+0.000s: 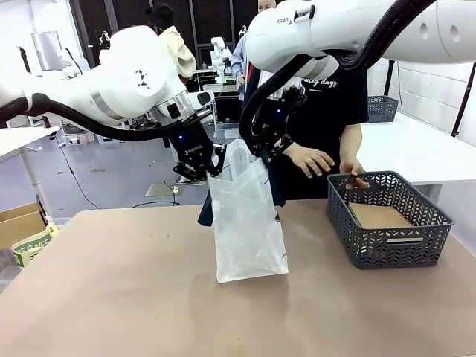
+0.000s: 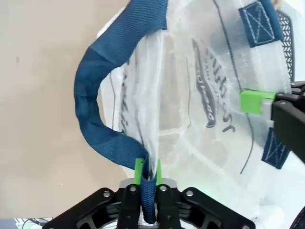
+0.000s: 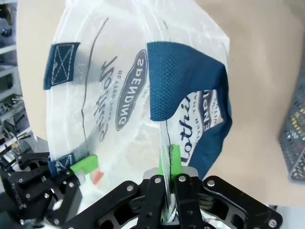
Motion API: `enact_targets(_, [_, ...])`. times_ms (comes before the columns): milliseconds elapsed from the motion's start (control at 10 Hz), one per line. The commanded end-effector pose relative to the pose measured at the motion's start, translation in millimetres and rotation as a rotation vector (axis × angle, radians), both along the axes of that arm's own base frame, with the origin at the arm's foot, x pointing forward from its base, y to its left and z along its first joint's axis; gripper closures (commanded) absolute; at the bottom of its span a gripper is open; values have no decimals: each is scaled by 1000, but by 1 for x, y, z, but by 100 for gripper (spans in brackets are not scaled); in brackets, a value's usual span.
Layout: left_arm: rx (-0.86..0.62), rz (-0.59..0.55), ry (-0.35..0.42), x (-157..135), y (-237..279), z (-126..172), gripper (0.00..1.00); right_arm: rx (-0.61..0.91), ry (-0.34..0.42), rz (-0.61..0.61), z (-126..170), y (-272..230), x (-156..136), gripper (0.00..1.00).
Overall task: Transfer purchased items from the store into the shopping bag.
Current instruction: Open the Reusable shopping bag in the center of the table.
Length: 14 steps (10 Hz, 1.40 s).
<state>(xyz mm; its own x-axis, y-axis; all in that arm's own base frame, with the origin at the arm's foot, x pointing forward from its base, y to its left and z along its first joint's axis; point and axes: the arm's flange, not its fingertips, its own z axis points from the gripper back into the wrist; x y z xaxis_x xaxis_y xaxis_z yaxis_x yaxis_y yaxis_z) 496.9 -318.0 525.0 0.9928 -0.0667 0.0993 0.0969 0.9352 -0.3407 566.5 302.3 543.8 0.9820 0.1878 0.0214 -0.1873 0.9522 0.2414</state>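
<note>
Left gripper [image 2: 147,168]: jaws pinched almost closed, with the navy blue strap handle [image 2: 95,100] and a bit of rim film trapped right between the pads. Same deal at the right gripper [image 3: 169,155], where the jaws are clamped thin on the opposite rim. The translucent clear plastic shopping bag [image 1: 245,223] is strung between the two and held upright, bottom on the tan table [image 1: 111,297], probably so the mouth can be spread for loading. Out past the right jaws, a person's hand [image 1: 311,158] is held near the dark grey lattice basket [image 1: 357,245].
</note>
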Motion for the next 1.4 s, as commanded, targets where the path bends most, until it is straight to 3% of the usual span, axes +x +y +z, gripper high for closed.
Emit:
enact_targets(0, [26, 8, -52, -11, 25, 1, 100, 19, -33, -24, -2, -21, -17, 100])
enact_targets(200, [60, 30, -72, -17, 46, 5, 100, 0, -65, -16, 0, -33, -21, 100])
enact_targets(700, [227, -86, -174, -32, 70, 6, 100, -113, -257, 218, 1, -37, -32, 100])
enact_targets(1300, [313, -149, -236, -35, 89, 11, 100, -123, -250, 262, -5, -51, -39, 100])
